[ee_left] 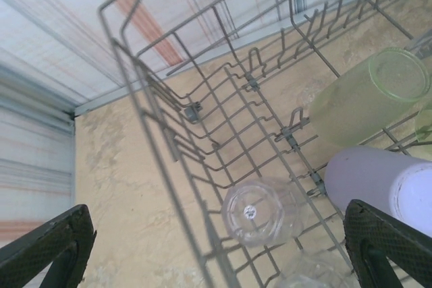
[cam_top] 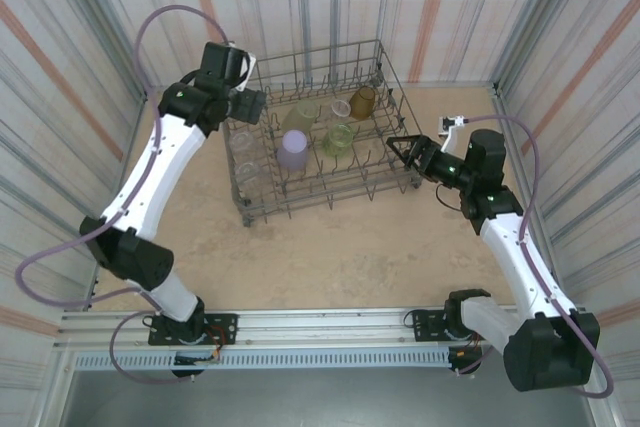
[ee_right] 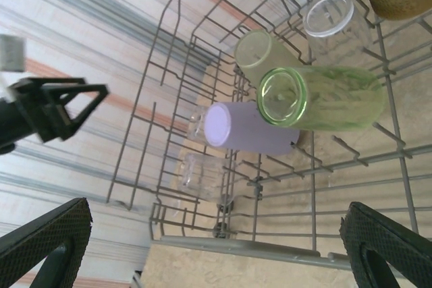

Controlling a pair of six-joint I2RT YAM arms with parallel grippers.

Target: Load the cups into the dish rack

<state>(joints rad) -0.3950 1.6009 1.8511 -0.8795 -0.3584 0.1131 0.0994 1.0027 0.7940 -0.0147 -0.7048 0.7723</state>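
The dish rack [cam_top: 322, 60] stands on the counter [cam_top: 330, 267] toward the far edge, about midway between the left and right edges and turned a little askew. All the cups I can see are inside it.

The lavender cup [cam_top: 293, 148] sits near the middle of the rack, leaning among the tines. Just to its right is a yellow-green cup [cam_top: 338, 137], and a second yellow-green cup [cam_top: 303, 112] lies just behind the lavender one, toward the far edge. The amber cup [cam_top: 363, 101] is in the rack's far-right corner, with a clear cup [cam_top: 341, 108] just beside it on the left. Two more clear cups [cam_top: 244, 155] are at the rack's left end, one nearer the far edge than the other; they are faint against the wire.

The left pincer [cam_top: 256, 104] hangs at the rack's far-left corner, over the rim. Its fingers are spread wide and it has hold of nothing.

The right pincer [cam_top: 400, 152] hangs just beside the rack's right end, toward the counter's right edge. It points at the rack, and its fingers are spread wide and empty too.
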